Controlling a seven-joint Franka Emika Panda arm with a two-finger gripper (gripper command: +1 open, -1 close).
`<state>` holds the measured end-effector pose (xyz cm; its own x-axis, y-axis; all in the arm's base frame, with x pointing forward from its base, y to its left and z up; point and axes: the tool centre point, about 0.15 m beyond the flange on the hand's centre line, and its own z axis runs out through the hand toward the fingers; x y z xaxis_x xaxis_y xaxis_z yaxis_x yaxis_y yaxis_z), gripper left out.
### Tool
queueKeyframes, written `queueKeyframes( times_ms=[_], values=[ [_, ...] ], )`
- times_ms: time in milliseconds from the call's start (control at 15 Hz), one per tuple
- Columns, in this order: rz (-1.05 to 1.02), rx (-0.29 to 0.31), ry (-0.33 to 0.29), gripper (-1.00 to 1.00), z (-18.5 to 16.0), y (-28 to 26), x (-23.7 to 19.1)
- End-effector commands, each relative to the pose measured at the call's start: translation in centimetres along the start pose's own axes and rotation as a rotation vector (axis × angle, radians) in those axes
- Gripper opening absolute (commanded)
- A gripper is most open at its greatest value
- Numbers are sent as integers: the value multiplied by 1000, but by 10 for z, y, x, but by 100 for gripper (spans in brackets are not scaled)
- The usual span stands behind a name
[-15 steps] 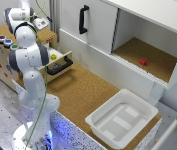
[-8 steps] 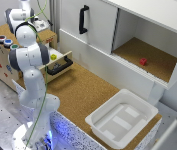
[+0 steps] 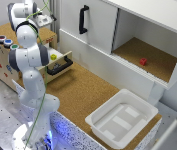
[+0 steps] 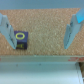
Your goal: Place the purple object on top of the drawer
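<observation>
One arm: reaching over the wooden box [image 3: 25,47].
Gripper [image 4: 42,27]: hanging wide open, holding nothing.
Purple object [image 4: 20,40]: lying on the cork top, beside one finger [image 4: 7,31].
Drawer [image 3: 60,64]: sitting pulled open, at 4 o'clock from the box.

Exterior view: bright, even light; soft focus; blue glow at arm base [image 3: 55,127].
Wrist view: blurred throughout; pale, washed-out edges; faint shadows.
</observation>
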<state>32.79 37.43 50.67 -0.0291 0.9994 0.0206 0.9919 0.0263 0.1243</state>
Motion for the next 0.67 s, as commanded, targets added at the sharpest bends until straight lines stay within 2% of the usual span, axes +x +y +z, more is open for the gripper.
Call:
queueKeyframes(
  times_ms=[0, 200, 267, 333, 467, 533, 600],
  values=[
    [-280, 16, 115, 100, 33, 5, -85],
    [-375, 37, 126, 100, 63, 6, -102],
    [-397, 37, 104, 100, 76, 4, -102],
    [-409, 65, 145, 100, 88, 4, -105],
    [-413, 89, 135, 100, 112, 5, -105],
    [-405, 89, 150, 100, 121, 7, -103],
    [-382, 69, 141, 100, 130, 10, -99]
  ],
)
